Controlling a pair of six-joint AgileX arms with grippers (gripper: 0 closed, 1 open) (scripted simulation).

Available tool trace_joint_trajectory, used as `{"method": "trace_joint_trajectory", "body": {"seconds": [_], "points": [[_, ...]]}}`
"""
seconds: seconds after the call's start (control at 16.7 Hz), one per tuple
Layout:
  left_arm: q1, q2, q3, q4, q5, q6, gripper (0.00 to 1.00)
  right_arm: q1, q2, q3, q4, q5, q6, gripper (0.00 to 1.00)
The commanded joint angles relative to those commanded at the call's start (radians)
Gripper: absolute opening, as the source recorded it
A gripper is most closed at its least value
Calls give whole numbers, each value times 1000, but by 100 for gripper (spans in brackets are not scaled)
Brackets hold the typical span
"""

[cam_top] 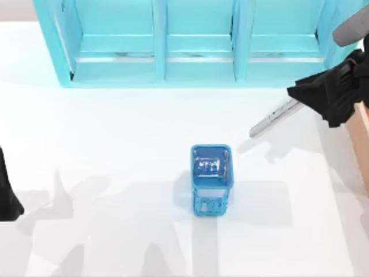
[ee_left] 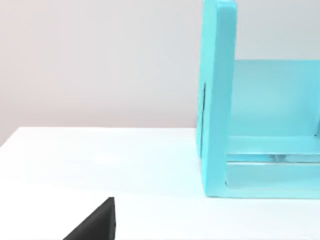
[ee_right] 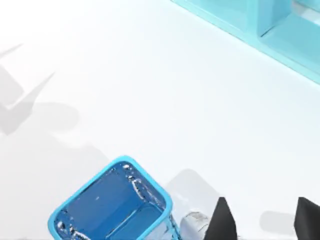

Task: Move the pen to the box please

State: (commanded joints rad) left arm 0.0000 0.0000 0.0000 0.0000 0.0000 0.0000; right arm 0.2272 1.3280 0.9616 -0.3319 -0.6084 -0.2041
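Pen (cam_top: 275,118) clamped in right claw (cam_top: 300,99), airborne beside box (cam_top: 361,138); transport step, next carry over box and release.

Overhead and wrist cameras share the shelf (cam_top: 190,43).

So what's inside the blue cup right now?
Nothing visible inside the blue cup; its floor looks bare. The pen is up in the right gripper, near the box.
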Motion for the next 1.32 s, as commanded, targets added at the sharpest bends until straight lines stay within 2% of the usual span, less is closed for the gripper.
{"method": "trace_joint_trajectory", "body": {"seconds": [0.48, 0.72, 1.08, 1.32], "points": [[0, 0, 0, 0, 0, 0, 100, -33, -9, 29, -52, 13, -31, 0], [0, 0, 0, 0, 0, 0, 100, -152, -3, 134, -238, 111, -109, 0], [0, 0, 0, 0, 0, 0, 100, -396, -8, 305, -609, 318, -247, 0], [0, 0, 0, 0, 0, 0, 100, -495, -22, 369, -742, 407, -308, 0]]}}
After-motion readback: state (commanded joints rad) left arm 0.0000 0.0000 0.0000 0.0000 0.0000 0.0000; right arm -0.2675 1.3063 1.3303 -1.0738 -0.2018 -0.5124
